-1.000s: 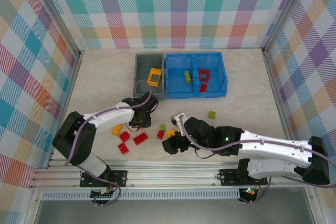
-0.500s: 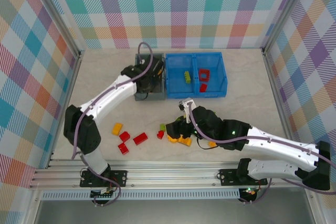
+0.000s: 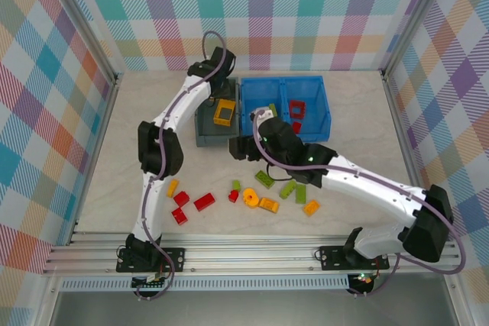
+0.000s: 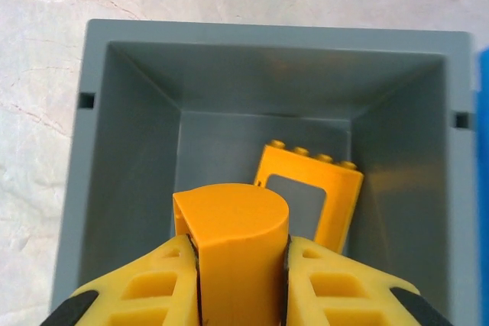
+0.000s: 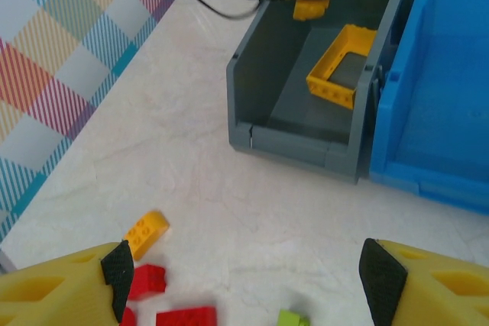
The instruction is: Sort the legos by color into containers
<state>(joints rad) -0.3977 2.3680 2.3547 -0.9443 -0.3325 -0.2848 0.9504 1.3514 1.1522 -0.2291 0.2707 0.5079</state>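
Observation:
My left gripper [image 4: 235, 265] is shut on a yellow-orange lego [image 4: 233, 242] with one rounded side, held above the dark grey container [image 4: 122, 150]. A yellow hollow frame lego [image 4: 309, 192] lies inside. From above, the left gripper [image 3: 217, 88] is over the far end of the grey container [image 3: 205, 131]. My right gripper [image 5: 248, 280] is open and empty above bare table, just in front of the grey container [image 5: 294, 143]. The blue container [image 3: 321, 104] holds a red frame [image 3: 296, 107] and a red lego [image 3: 295, 127]. Red, yellow and green legos [image 3: 204, 202] lie loose on the near table.
Loose legos spread from a yellow one [image 3: 171, 187] on the left to another yellow one [image 3: 311, 208] on the right, with green ones [image 3: 288, 188] between. The right wrist view has a yellow lego [image 5: 145, 233] and a red one [image 5: 149, 280] close to my left finger. Checked walls enclose the table.
The left arm swung from the near table up over the grey container with the yellow lego in its grip. The right arm left the lego pile and moved toward the containers.

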